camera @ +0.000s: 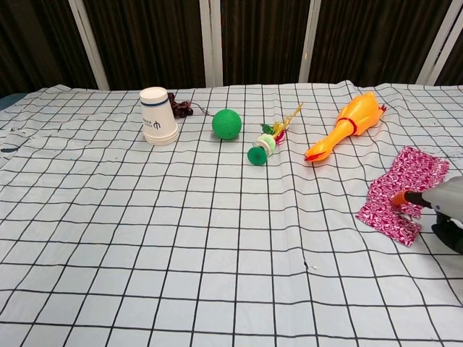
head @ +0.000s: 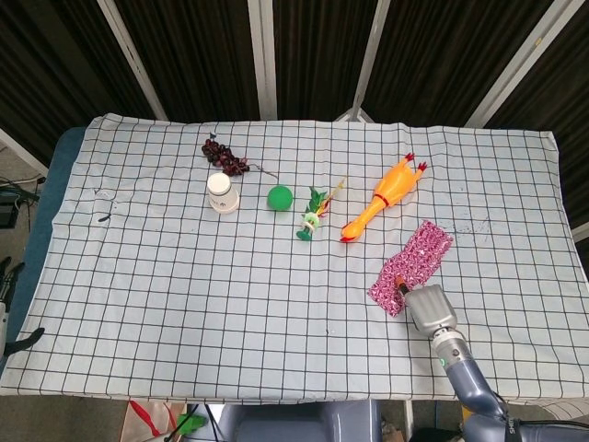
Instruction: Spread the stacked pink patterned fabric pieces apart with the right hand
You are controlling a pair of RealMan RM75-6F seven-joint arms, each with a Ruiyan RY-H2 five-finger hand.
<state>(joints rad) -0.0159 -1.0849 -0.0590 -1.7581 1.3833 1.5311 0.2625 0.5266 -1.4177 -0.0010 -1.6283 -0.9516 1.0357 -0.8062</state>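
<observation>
The pink patterned fabric pieces (head: 412,262) lie at the table's right side as one joined diagonal strip, the near piece (camera: 387,217) overlapped by the far piece (camera: 416,168). My right hand (head: 428,308) comes in from the near right edge with its grey back turned up. One orange-tipped finger (camera: 400,197) is stretched out and presses on the fabric near where the pieces meet. Its other fingers are hidden under the hand. In the chest view only the front of the hand (camera: 445,206) shows at the right border. My left hand's black fingers show at the left edge of the head view.
An orange rubber chicken (head: 382,198) lies just beyond the fabric. Further left are a green-handled toy (head: 311,216), a green ball (head: 279,198), an upturned white cup (head: 221,193) and a bunch of dark grapes (head: 225,157). The checked tablecloth (head: 184,304) covers the whole table.
</observation>
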